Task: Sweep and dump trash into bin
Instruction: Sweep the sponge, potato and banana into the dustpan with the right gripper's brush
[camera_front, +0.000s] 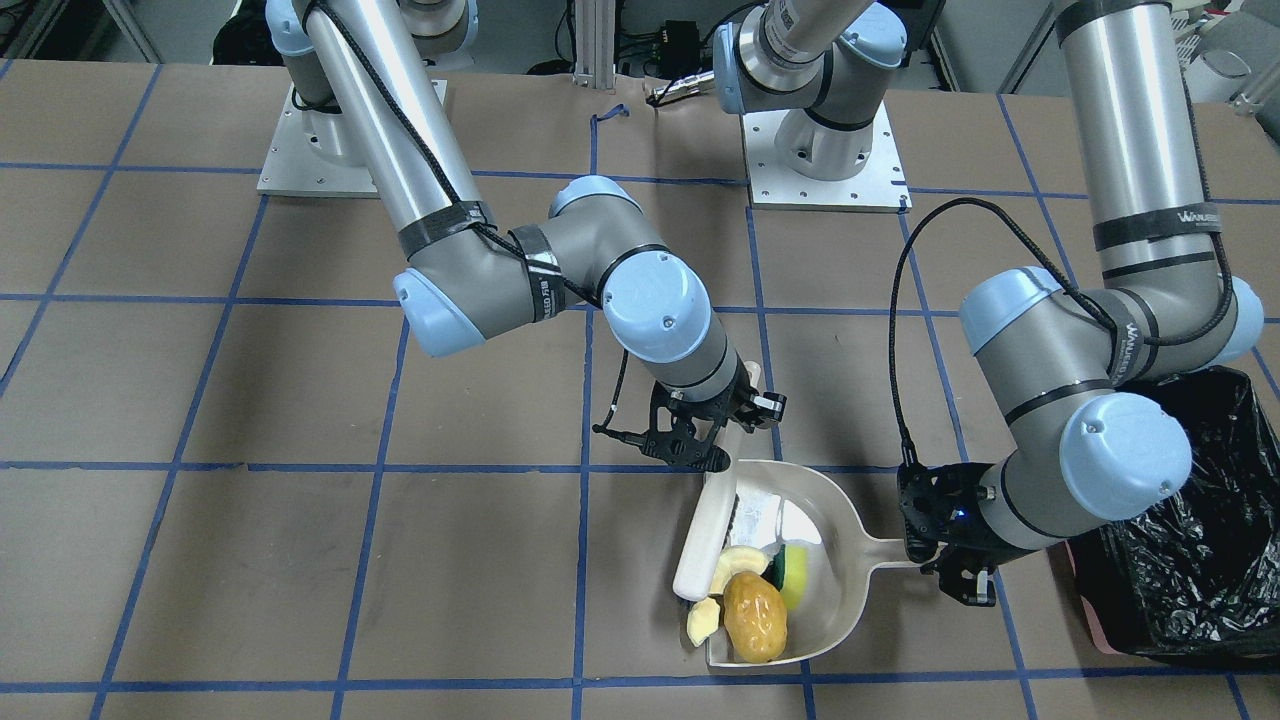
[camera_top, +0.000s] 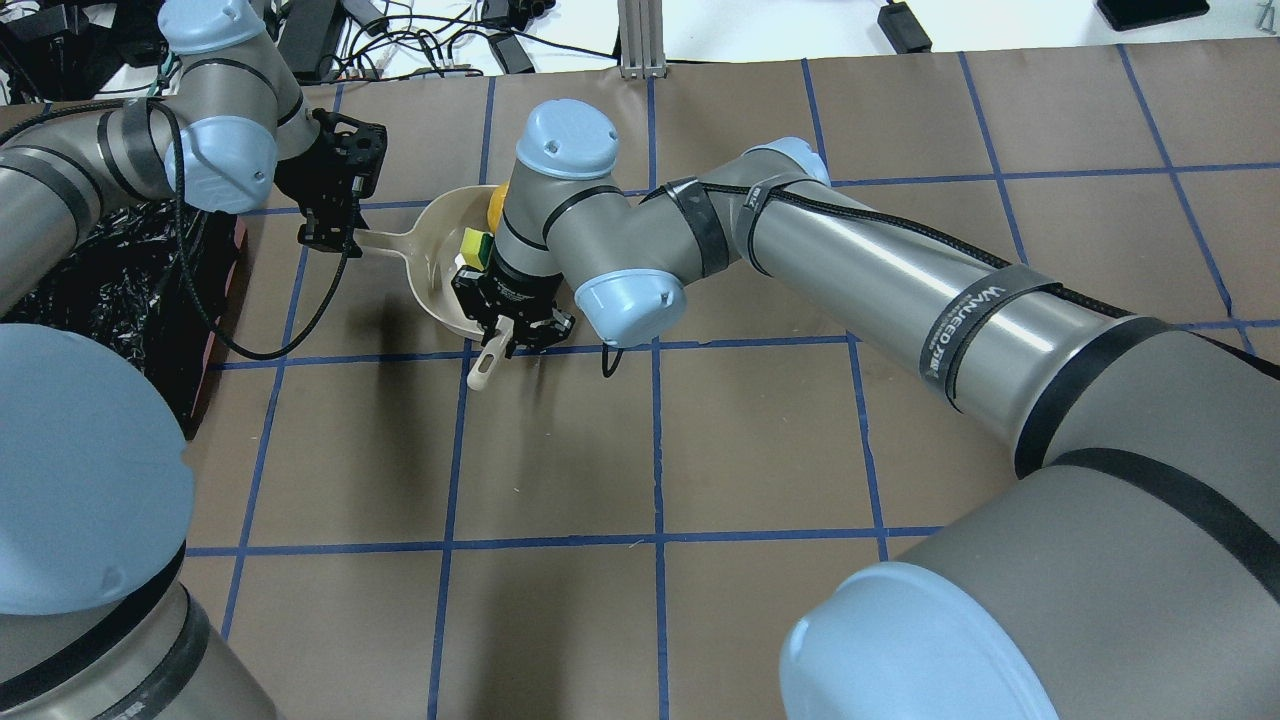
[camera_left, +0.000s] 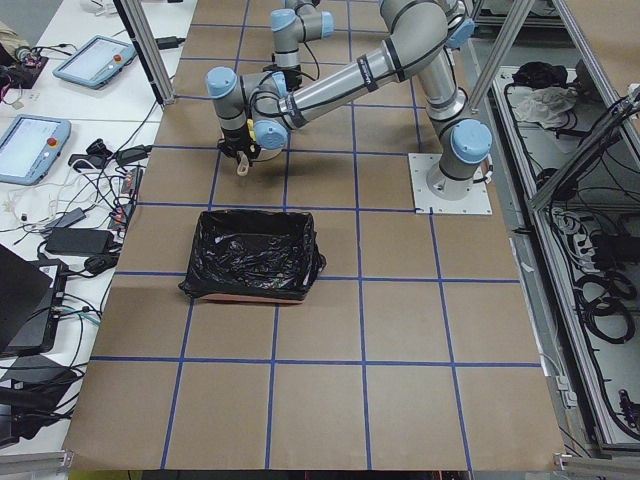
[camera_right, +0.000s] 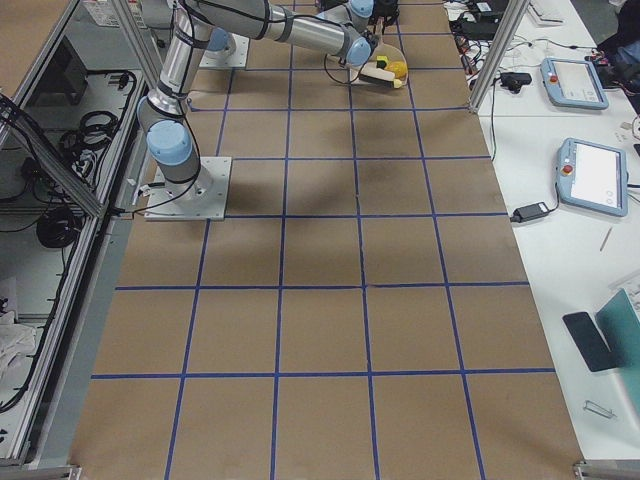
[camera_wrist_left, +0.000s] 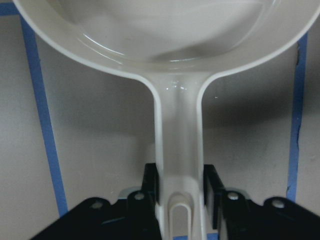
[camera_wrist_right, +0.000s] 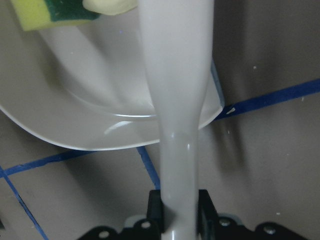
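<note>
The beige dustpan is held up above the table. My left gripper is shut on its handle. My right gripper is shut on the handle of a cream brush, which stands at the pan's open side. The golden-brown lump lies at the pan's mouth. The yellow-and-green sponge and the pale yellow slice lie in the pan beside the brush. Another pale piece sits at the lip outside. The bin, lined in black plastic, stands just beyond my left arm.
The table is brown paper with a blue tape grid. Both arm bases stand at the robot's edge. In the overhead view the bin is at the left edge, a short way from the pan. Cables and tablets lie off the table.
</note>
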